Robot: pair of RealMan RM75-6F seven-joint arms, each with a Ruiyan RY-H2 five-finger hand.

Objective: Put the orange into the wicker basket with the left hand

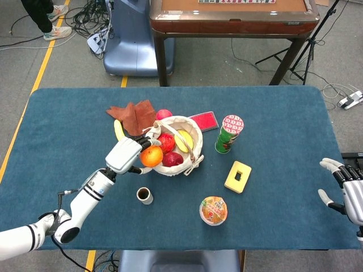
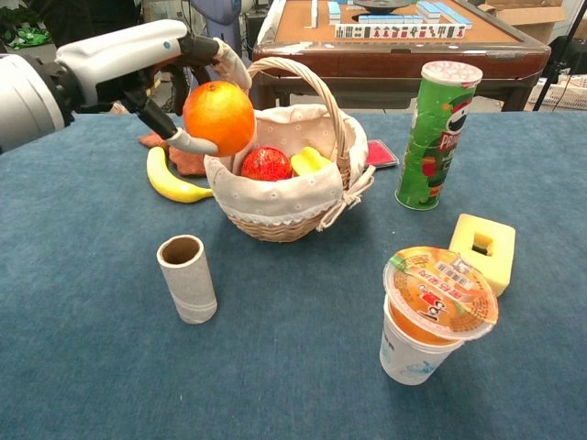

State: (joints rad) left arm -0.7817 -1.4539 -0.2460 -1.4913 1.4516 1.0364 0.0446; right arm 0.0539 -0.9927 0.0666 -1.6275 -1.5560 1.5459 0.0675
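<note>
My left hand [image 1: 126, 153] [image 2: 156, 57] grips the orange [image 1: 151, 156] [image 2: 218, 117] and holds it in the air above the left rim of the wicker basket [image 1: 154, 161] [image 2: 293, 223]. The basket has a cloth lining and a tall handle, and it holds red fruit [image 2: 266, 164] and a yellow fruit [image 2: 309, 160]. My right hand [image 1: 346, 190] hangs off the table's right edge with fingers apart and nothing in them.
A cardboard tube [image 1: 144, 196] [image 2: 187, 278] stands upright in front of the basket. A banana [image 2: 171, 181] and brown cloth [image 1: 135, 115] lie left of it. A green chips can [image 2: 436, 135], yellow block [image 2: 481, 247], sealed cup [image 2: 433, 311] and red card [image 1: 205, 120] sit to the right.
</note>
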